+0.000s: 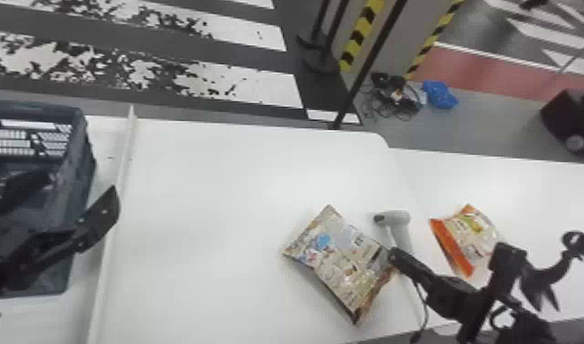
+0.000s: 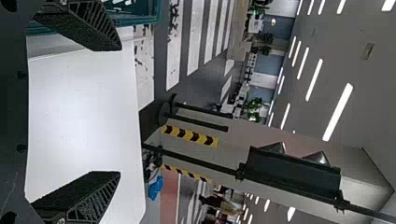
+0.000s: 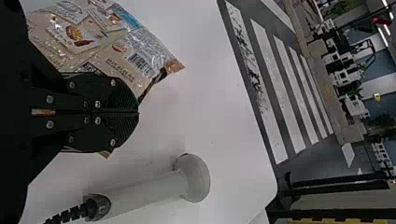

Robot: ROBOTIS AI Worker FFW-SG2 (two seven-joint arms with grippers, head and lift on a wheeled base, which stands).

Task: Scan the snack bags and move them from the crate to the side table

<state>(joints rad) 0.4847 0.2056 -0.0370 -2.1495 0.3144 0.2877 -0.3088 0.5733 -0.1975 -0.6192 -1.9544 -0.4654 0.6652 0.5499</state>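
The left gripper (image 1: 81,184) points forward, its fingers spread wide; the right gripper (image 1: 393,257) angles forward and downward, its fingers together.

Quick headcount, folks: two end effectors, left (image 1: 81,184) and right (image 1: 393,255). Snack bags, I make it two: one pale printed bag (image 1: 337,256) right at the right end effector's tip, on its left side, and one orange-edged bag (image 1: 476,231) off to its right. Just one scanner (image 1: 400,224), barely beyond that same tip. One crate (image 1: 76,183) by the left end effector. Plus two yellow-black striped strips (image 1: 363,32), well beyond the right one.
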